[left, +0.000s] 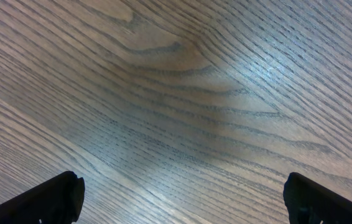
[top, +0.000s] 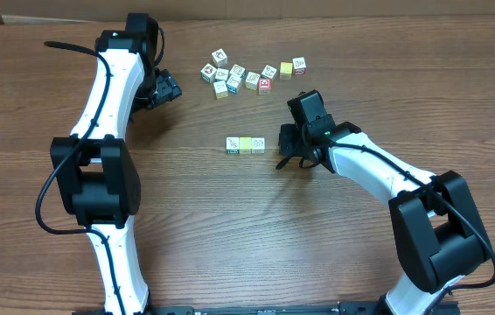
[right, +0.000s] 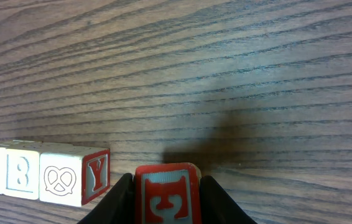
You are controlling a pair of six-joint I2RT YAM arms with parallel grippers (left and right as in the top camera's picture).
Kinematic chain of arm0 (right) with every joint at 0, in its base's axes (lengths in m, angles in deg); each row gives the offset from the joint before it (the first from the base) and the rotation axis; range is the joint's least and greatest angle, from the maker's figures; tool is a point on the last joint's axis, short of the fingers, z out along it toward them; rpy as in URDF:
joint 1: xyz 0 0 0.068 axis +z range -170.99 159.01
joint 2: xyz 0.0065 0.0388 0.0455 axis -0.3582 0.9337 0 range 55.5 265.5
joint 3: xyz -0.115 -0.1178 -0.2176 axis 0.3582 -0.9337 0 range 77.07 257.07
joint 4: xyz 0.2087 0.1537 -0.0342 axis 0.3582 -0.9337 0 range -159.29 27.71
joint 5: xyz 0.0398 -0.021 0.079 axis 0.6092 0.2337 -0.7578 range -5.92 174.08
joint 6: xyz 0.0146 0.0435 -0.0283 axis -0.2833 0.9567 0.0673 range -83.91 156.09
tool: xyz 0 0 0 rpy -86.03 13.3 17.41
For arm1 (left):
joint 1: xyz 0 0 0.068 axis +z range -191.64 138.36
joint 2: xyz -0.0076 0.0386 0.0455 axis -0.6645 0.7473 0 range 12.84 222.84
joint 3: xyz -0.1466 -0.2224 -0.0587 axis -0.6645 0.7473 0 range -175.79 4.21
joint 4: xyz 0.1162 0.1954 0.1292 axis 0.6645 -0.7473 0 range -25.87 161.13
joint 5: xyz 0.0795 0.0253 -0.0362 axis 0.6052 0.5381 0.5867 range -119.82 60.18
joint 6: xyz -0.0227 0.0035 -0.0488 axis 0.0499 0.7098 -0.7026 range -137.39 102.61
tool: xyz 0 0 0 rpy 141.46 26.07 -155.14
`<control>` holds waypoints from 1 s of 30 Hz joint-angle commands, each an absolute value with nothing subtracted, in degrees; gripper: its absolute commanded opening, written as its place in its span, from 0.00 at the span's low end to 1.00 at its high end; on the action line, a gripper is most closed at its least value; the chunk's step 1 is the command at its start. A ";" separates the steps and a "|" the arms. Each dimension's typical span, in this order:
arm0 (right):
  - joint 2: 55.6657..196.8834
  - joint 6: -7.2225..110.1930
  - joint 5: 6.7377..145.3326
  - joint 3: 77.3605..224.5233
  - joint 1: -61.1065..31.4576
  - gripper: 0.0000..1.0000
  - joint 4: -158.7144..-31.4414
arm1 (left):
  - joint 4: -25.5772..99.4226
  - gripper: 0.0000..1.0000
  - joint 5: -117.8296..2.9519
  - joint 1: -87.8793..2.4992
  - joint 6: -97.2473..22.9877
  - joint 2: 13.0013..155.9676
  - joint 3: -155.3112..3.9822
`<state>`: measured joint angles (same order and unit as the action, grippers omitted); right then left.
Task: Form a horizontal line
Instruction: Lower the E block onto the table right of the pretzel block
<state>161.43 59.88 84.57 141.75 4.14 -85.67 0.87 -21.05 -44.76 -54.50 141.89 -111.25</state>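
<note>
Right gripper (right: 166, 186) clamped on a red cube (right: 165, 202), line (right: 45, 174) of three touching cubes just left of its jaws, left gripper (left: 182, 193) jaws wide apart over bare table (left: 176, 93)

Wood table (top: 230, 227) bears cube row (top: 246, 145) and cluster (top: 237, 72).

The horizontal line (top: 246, 144) has its three cubes touching side by side; the loose cluster of cubes (top: 252, 75) lies behind it, well apart. Just right of the row's end, a fourth cube (right: 166, 193) sits between the fingers of the right gripper (top: 284, 151), and the left gripper (top: 167, 89) hangs left of the cluster
</note>
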 commanded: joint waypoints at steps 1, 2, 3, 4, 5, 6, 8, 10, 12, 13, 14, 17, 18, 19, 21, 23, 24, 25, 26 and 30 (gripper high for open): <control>161.06 60.03 85.55 141.18 4.14 0.29 -85.28 | 0.91 1.00 -20.81 -44.93 -53.99 142.48 -112.30; 161.06 60.05 85.55 141.18 4.14 0.29 -85.25 | 0.91 1.00 -20.81 -44.93 -53.99 142.48 -112.30; 161.06 60.05 85.58 141.18 4.14 0.29 -85.25 | 0.89 1.00 -20.81 -44.93 -53.99 142.48 -112.30; 161.06 60.05 85.79 141.18 4.14 0.29 -85.23 | 0.91 1.00 -20.81 -44.93 -53.99 142.48 -112.30; 161.06 60.05 86.01 141.18 4.14 0.29 -85.23 | 0.91 1.00 -20.81 -44.93 -53.99 142.48 -112.30; 161.06 60.05 86.25 141.18 4.14 0.29 -85.25 | 0.91 1.00 -20.81 -44.93 -53.99 142.48 -112.30; 161.06 60.05 86.60 141.18 4.14 0.29 -85.28 | 0.91 1.00 -20.81 -44.93 -53.99 142.48 -112.30; 161.06 60.08 86.60 141.18 4.14 0.29 -85.25 | 0.91 1.00 -20.81 -44.93 -53.99 142.48 -112.30; 161.06 60.08 86.60 141.18 4.14 0.29 -85.25 | 0.91 1.00 -20.81 -44.93 -53.99 142.48 -112.30; 161.06 60.08 86.58 141.18 4.14 0.29 -85.25 | 0.91 1.00 -20.81 -44.93 -53.99 142.48 -112.30; 161.06 60.08 86.58 141.18 4.14 0.29 -85.25 | 0.91 1.00 -20.81 -44.93 -53.99 142.48 -112.30; 161.06 60.05 86.60 141.18 4.14 0.29 -85.23 | 0.91 1.00 -20.81 -44.93 -53.99 142.48 -112.30; 161.06 60.08 86.58 141.18 4.14 0.29 -85.21 | 0.89 1.00 -20.81 -44.93 -53.99 142.48 -112.30; 161.06 60.05 86.58 141.18 4.14 0.29 -85.21 | 0.91 1.00 -20.81 -44.93 -53.99 142.48 -112.30; 161.06 60.08 86.58 141.18 4.14 0.29 -85.10 | 0.91 1.00 -20.78 -44.93 -53.99 142.48 -112.30; 161.06 60.08 86.58 141.18 4.14 0.29 -84.86 | 0.91 1.00 -20.81 -44.93 -53.99 142.48 -112.30; 161.06 60.08 86.60 141.18 4.14 0.29 -84.71 | 0.91 1.00 -20.81 -44.93 -53.99 142.48 -112.30; 161.06 60.08 86.58 141.18 4.14 0.29 -84.62 | 0.91 1.00 -20.81 -44.93 -53.99 142.48 -112.30; 161.06 60.08 86.58 141.18 4.14 0.29 -84.55 | 0.91 1.00 -20.81 -44.93 -53.99 142.48 -112.30; 161.06 60.08 86.58 141.18 4.14 0.29 -84.60 | 0.91 1.00 -20.81 -44.93 -53.99 142.48 -112.30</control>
